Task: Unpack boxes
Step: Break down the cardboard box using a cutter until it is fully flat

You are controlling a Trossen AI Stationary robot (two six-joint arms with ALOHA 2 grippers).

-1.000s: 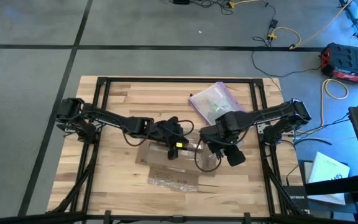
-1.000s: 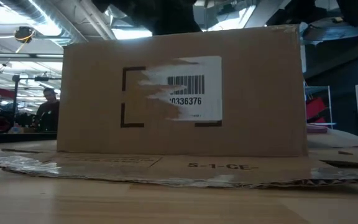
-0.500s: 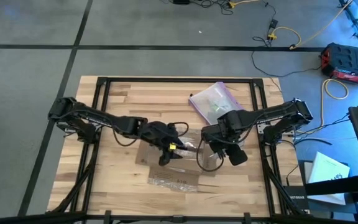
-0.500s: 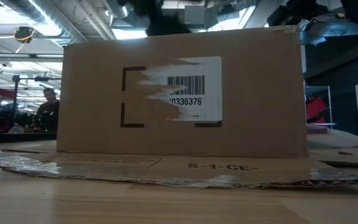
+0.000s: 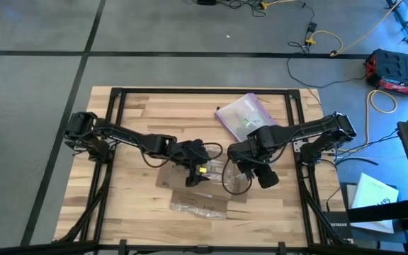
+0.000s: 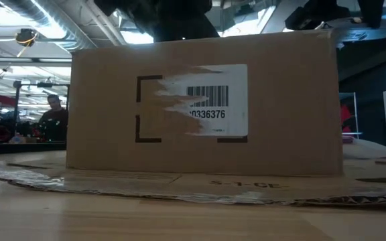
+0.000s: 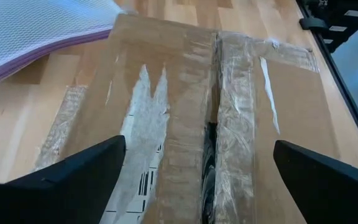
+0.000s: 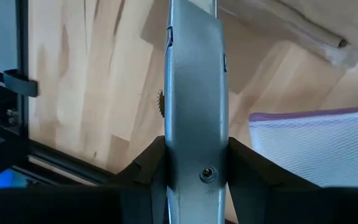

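Note:
A brown cardboard box (image 6: 206,107) with a torn barcode label stands on a flattened sheet of cardboard (image 6: 179,184) in the middle of the table. Its top (image 7: 185,93) has a taped seam down the middle. My left gripper (image 5: 193,176) hovers over that top, slanting down. It is open wide, with one finger to each side of the seam (image 7: 199,144). My right gripper (image 5: 250,170) is just right of the box, points steeply down and is shut on a grey knife-like tool (image 8: 194,74). My right gripper pinches the grey tool's handle (image 8: 194,134) between its two fingers, one on each flat-sided edge. The tool lies crosswise to the fingers, roughly level above the table. Its far end runs out of the wrist picture.
A clear bag with a purple zip edge (image 5: 245,117) lies on the table behind the right gripper, toward the far right. Black frame rails (image 5: 115,113) border the wooden tabletop. A person (image 6: 52,117) stands in the room far behind.
The box has slid a little toward the near edge; it stands slightly larger and farther right in the low view. My left gripper has dipped a little over the box top.

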